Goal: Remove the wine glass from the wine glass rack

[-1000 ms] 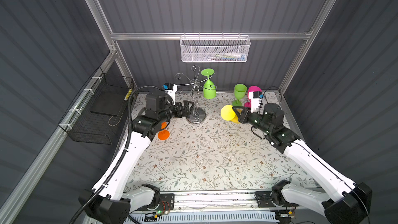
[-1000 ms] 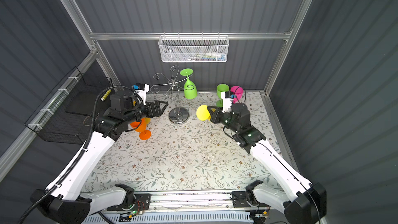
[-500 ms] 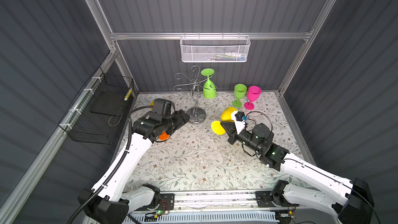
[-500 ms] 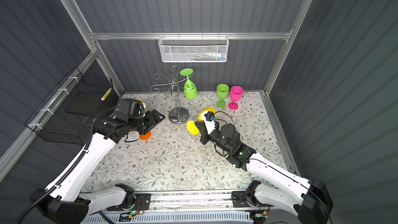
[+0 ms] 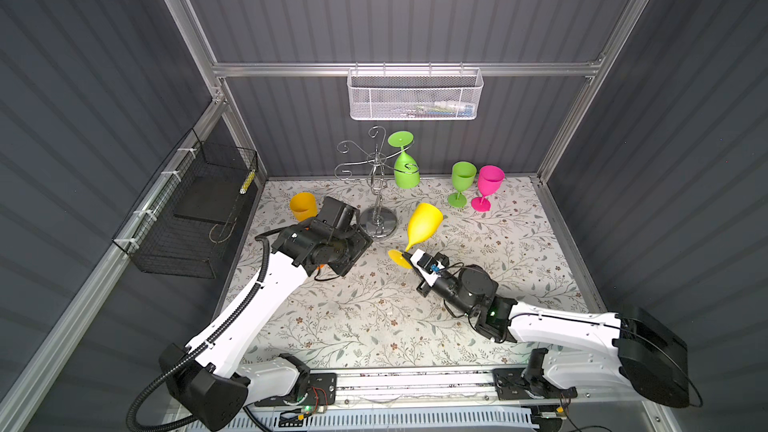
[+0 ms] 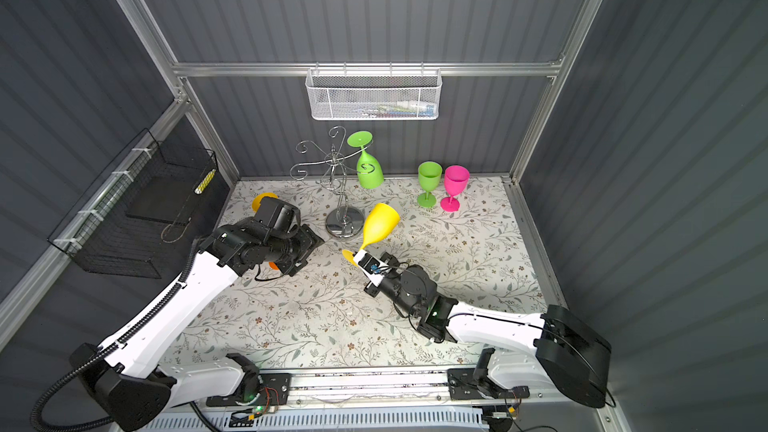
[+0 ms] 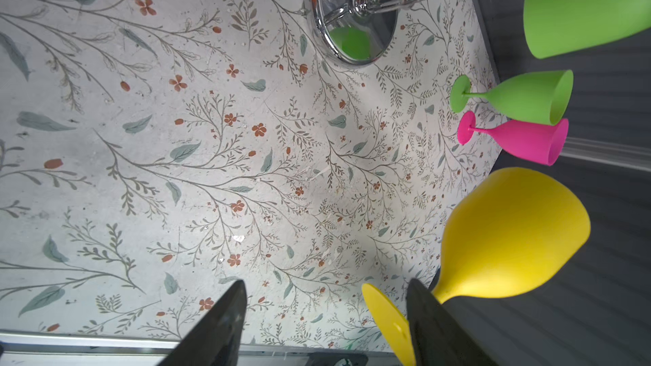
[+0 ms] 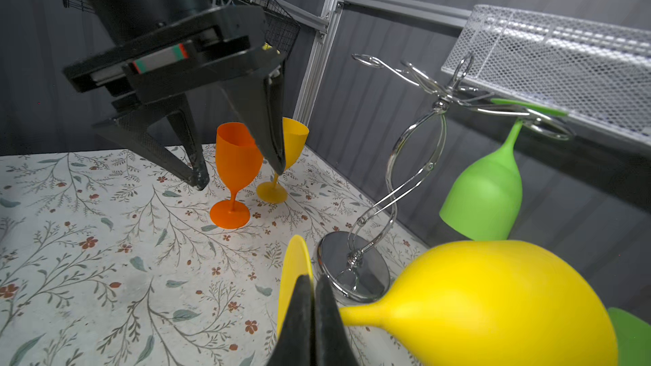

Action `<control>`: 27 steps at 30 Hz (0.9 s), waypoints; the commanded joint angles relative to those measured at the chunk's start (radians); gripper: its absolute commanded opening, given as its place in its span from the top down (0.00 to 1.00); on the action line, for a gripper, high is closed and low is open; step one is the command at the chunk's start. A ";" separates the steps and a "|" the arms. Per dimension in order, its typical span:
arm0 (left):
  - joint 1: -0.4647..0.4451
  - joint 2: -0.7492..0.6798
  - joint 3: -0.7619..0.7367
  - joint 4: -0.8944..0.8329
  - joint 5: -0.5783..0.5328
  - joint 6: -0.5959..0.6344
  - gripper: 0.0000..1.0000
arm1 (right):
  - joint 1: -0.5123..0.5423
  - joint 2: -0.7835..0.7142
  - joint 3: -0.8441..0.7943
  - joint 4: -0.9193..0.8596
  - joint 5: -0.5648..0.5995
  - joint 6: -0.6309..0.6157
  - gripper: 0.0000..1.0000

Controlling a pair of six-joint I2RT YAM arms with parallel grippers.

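I have the right gripper (image 5: 411,254) clamped on the stem of the yellow wine glass (image 5: 424,222), just above its foot. The glass tilts near the centre of both top views, its bowl pointing toward the upper right. It is off the wine glass rack (image 5: 377,224), whose shiny base stands on the table (image 5: 374,317) just left of the bowl. A green wine glass (image 5: 405,170) hangs from a rack arm (foot up, bowl down). My left gripper (image 7: 327,281) hovers left of the base, jaws apart, holding nothing. An orange glass (image 8: 236,167) and an amber glass (image 8: 294,142) stand upright close by it. A standing green glass (image 5: 461,180) and a pink glass (image 5: 488,184) sit side by side at upper right.
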 commanded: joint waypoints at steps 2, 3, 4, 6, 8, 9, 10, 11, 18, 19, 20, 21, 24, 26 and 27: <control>-0.007 -0.005 -0.027 -0.020 -0.012 -0.111 0.30 | 0.030 0.053 0.006 0.219 0.073 -0.119 1.00; -0.007 -0.001 -0.027 -0.024 -0.006 -0.122 0.30 | 0.037 0.072 0.009 0.237 0.079 -0.132 1.00; -0.007 0.002 -0.028 -0.027 -0.005 -0.130 0.30 | 0.044 0.085 0.010 0.255 0.084 -0.147 1.00; -0.007 0.005 -0.030 -0.026 0.002 -0.140 0.31 | 0.062 0.114 0.012 0.289 0.094 -0.175 1.00; -0.007 0.002 -0.038 -0.015 0.009 -0.153 0.31 | 0.079 0.138 0.017 0.308 0.102 -0.204 1.00; -0.008 -0.001 -0.044 -0.009 0.014 -0.167 0.32 | 0.089 0.150 0.020 0.324 0.108 -0.219 1.00; -0.008 -0.002 -0.050 0.002 0.017 -0.171 0.32 | 0.097 0.161 0.021 0.337 0.113 -0.231 1.00; -0.009 -0.005 -0.056 0.017 0.024 -0.175 0.33 | 0.106 0.172 0.023 0.349 0.117 -0.244 1.00; -0.009 -0.016 -0.077 0.045 0.053 -0.224 0.36 | 0.137 0.212 0.043 0.378 0.128 -0.279 1.00; -0.009 -0.019 -0.079 0.046 0.055 -0.226 0.37 | 0.140 0.218 0.047 0.380 0.125 -0.282 1.00; -0.009 -0.021 -0.083 0.048 0.057 -0.253 0.38 | 0.141 0.226 0.052 0.386 0.127 -0.285 1.00; -0.010 -0.024 -0.083 0.048 0.060 -0.258 0.38 | 0.144 0.233 0.054 0.391 0.127 -0.290 1.00; -0.010 -0.031 -0.095 0.054 0.069 -0.272 0.40 | 0.152 0.254 0.068 0.400 0.130 -0.303 1.00; -0.010 -0.033 -0.101 0.063 0.075 -0.276 0.42 | 0.158 0.270 0.076 0.406 0.128 -0.310 1.00; -0.010 -0.034 -0.103 0.066 0.077 -0.279 0.43 | 0.160 0.276 0.083 0.405 0.130 -0.315 1.00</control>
